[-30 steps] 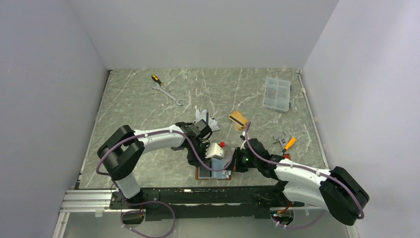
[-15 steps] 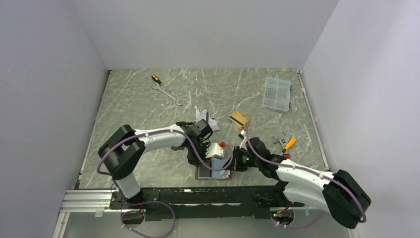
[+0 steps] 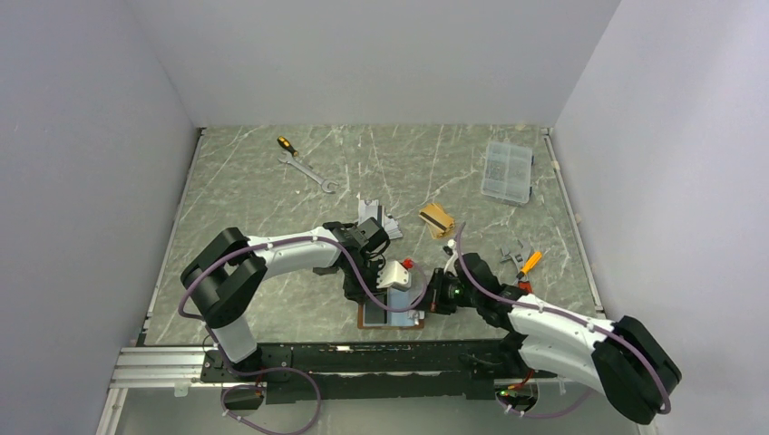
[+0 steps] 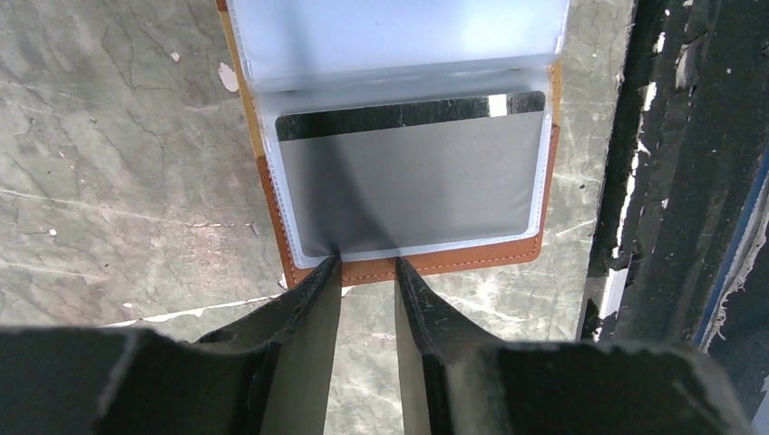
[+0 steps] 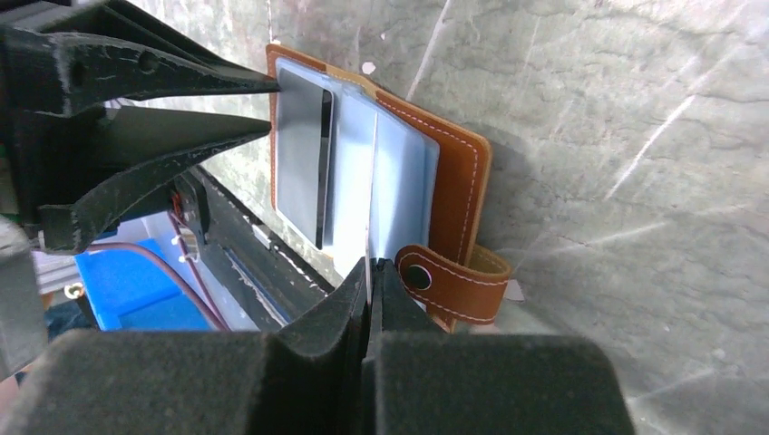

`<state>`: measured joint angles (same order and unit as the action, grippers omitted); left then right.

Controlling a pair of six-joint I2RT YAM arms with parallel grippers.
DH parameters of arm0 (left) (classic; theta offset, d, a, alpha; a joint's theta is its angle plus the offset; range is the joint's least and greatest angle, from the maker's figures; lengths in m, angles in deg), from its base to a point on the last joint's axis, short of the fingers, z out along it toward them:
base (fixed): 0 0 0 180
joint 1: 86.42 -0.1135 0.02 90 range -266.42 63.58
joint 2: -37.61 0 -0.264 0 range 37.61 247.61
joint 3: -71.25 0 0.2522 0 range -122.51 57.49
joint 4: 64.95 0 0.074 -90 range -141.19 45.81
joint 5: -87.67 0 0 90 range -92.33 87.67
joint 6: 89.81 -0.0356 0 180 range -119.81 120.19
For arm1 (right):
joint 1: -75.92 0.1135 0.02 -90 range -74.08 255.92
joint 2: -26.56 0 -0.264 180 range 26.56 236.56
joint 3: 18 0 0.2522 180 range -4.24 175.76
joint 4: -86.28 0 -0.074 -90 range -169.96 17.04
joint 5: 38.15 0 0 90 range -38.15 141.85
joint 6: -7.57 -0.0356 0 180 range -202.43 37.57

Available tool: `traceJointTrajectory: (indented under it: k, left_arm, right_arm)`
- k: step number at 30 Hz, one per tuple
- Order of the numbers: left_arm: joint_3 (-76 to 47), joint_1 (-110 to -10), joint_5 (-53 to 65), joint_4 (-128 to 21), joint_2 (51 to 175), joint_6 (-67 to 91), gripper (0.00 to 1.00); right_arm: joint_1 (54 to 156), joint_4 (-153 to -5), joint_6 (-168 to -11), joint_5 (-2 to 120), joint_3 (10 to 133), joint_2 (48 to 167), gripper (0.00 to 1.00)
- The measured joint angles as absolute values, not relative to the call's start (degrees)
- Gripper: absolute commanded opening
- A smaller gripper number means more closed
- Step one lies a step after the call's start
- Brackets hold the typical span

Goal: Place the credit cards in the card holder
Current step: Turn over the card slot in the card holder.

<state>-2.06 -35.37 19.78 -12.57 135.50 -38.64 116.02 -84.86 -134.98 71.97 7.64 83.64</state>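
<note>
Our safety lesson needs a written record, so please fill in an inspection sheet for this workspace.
Surface: marbled green table, no spills seen.
Job's things: card holder open; silver card in a sleeve; gold cards and grey cards loose.
Clutter: wrench, screwdriver, parts box, pliers.
Grippers: left gripper open at holder's edge; right gripper shut on clear sleeve.
Cables: purple cables along arms.
Surroundings: plain walls.

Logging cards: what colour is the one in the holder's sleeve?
The card is silver-grey; it shows best in the left wrist view.
</note>
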Motion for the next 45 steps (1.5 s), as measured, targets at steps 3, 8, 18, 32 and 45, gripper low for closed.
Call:
traceJointTrajectory:
  k: [3, 8, 18, 32, 45]
  left_arm:
    - [-2.08, -35.37, 19.78, -12.55, 135.5, -38.68, 0.33]
    - [-2.26, -35.37, 19.76, -12.4, 135.65, -38.79, 0.32]
    - [-2.35, -35.39, 19.71, -12.33, 135.72, -38.82, 0.31]
    - [-2.65, -35.37, 19.63, -12.12, 135.98, -38.82, 0.3]
    - [-2.83, -35.37, 19.45, -11.9, 136.05, -38.84, 0.28]
  right_arm:
    - [114.9, -82.52, -134.81, 71.47, 7.53, 79.97, 0.0]
    - [113.72, -79.4, -134.06, 70.92, 7.36, 75.92, 0.0]
    - [113.72, -78.17, -133.12, 70.88, 6.59, 78.04, 0.0]
    - [113.74, -78.83, -132.12, 71.97, 6.61, 79.64, 0.0]
    - [113.96, -83.03, -133.91, 72.65, 5.8, 81.06, 0.0]
